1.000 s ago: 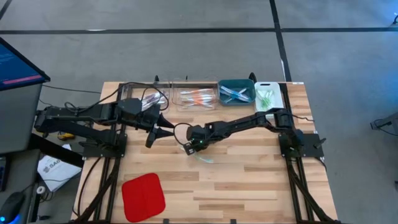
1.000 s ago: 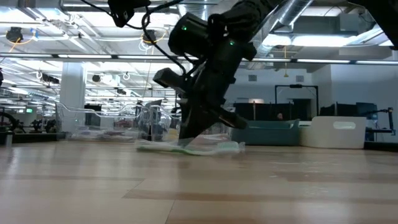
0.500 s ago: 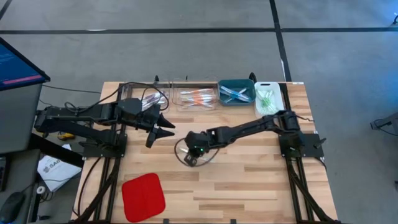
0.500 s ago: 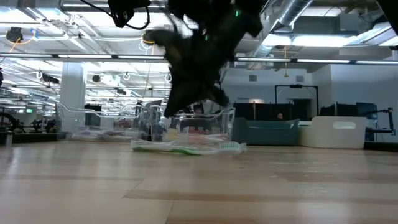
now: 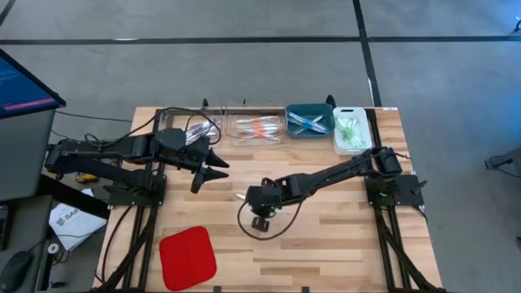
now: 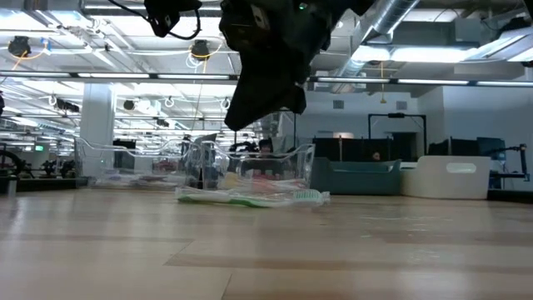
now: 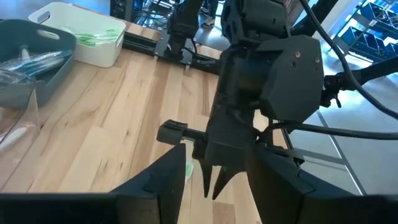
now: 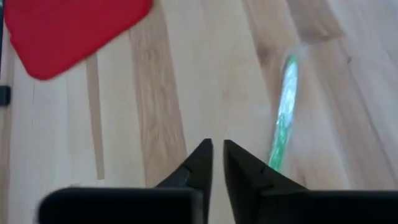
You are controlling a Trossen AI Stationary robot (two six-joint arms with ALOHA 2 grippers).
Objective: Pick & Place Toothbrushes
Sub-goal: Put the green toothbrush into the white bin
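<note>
One green toothbrush (image 6: pixel 250 198) noted flat mid-tabletop, low view; right gripper (image 6: pixel 262 100) raised above it, empty. Right wrist view: fingers nearly closed, a slit between, toothbrush (image 8: pixel 283 115) beside. Left wrist view: left gripper (image 7: pixel 214 186) parted, holding nothing, near the back-left bins. Risk judged: narrow fingers could miss or skid the thin handle.

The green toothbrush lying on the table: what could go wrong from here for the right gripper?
1. The right gripper hangs beside the green toothbrush, not over it, so a straight descent would likely miss.
2. Its fingers stand nearly closed and empty; if they do not widen first, they may push the toothbrush away.
3. The left gripper waits open nearby, so a wide swing to the left could come near it.
</note>
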